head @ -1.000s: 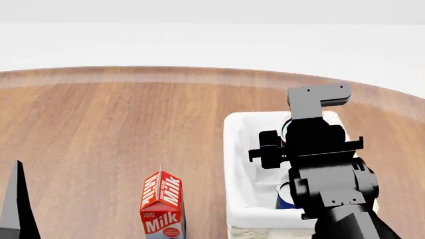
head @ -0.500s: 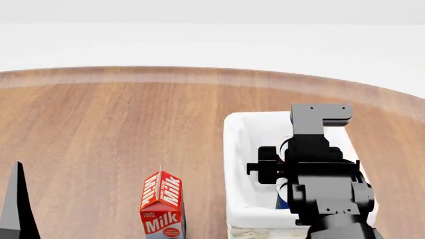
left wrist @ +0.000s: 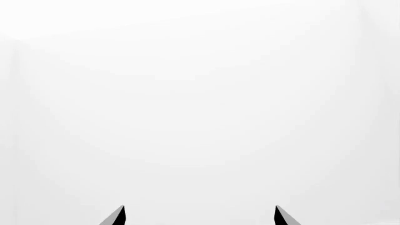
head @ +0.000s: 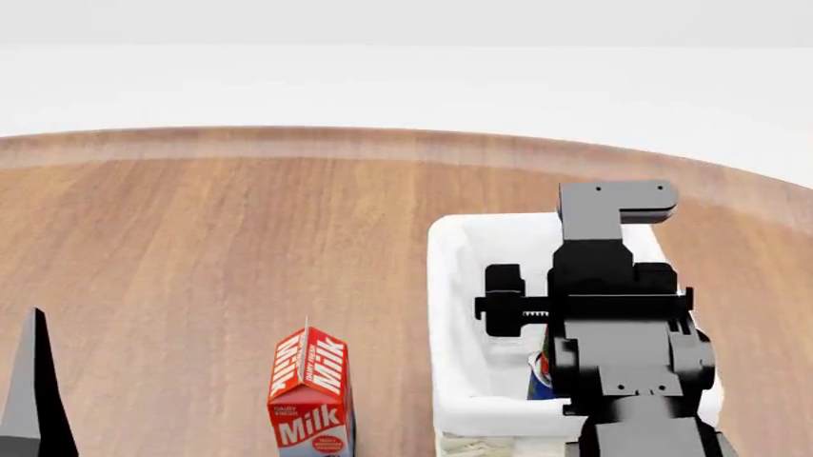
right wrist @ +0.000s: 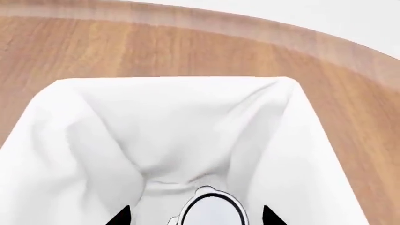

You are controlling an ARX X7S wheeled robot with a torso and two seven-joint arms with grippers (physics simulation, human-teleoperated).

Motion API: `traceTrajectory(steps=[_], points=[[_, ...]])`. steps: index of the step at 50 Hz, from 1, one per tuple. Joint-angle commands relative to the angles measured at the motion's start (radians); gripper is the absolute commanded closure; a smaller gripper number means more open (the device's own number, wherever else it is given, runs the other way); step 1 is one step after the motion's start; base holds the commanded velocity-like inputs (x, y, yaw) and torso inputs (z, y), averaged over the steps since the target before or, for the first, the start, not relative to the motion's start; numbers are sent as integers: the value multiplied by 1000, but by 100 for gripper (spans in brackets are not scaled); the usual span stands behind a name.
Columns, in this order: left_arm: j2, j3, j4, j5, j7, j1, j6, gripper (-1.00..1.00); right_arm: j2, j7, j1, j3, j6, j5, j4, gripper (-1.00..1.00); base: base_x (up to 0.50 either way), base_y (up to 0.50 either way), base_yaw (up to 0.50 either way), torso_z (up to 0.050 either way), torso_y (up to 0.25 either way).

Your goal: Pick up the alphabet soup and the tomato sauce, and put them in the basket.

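The basket (head: pixel 447 286), cream-white with a cloth lining, stands at the right of the wooden table, and my right arm (head: pixel 610 305) hangs over it. Beside the arm, inside the basket, show a blue sliver of the alphabet soup (head: pixel 539 384) and, just above it, a red sliver that looks like the tomato sauce (head: pixel 544 363). In the right wrist view a silver-white can top (right wrist: pixel 212 213) lies on the basket lining (right wrist: pixel 168 126); I cannot tell which can it is. My right gripper (right wrist: pixel 195 218) is open, with a gap on each side of that top. My left gripper (left wrist: pixel 198 218) is open and holds nothing.
A red-and-white milk carton (head: pixel 308 390) stands upright on the table left of the basket. One left finger (head: pixel 32 390) shows at the lower left edge. The round table's far rim (head: pixel 381 143) curves across the back.
My right arm has shifted and turned over the basket. A red sliver now shows beside the blue one inside the basket. The milk carton and left arm have not moved.
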Motion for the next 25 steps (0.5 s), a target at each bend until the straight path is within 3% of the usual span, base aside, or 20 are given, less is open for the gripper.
traceTrajectory(steps=[1, 5, 25], points=[[-2, 3, -1, -1, -3, -1, 1, -100, -11, -9, 39, 37, -57, -59, -3, -100, 0, 0, 0, 0, 0], [-2, 5, -2, -1, -3, -1, 3, -100, -14, 2, 57, 43, -111, -60, -12, -100, 0, 0, 0, 0, 0], [-8, 6, -1, -3, -7, 0, 7, -100, 10, 7, -97, 62, -109, -18, -490, -100, 0, 0, 0, 0, 0]])
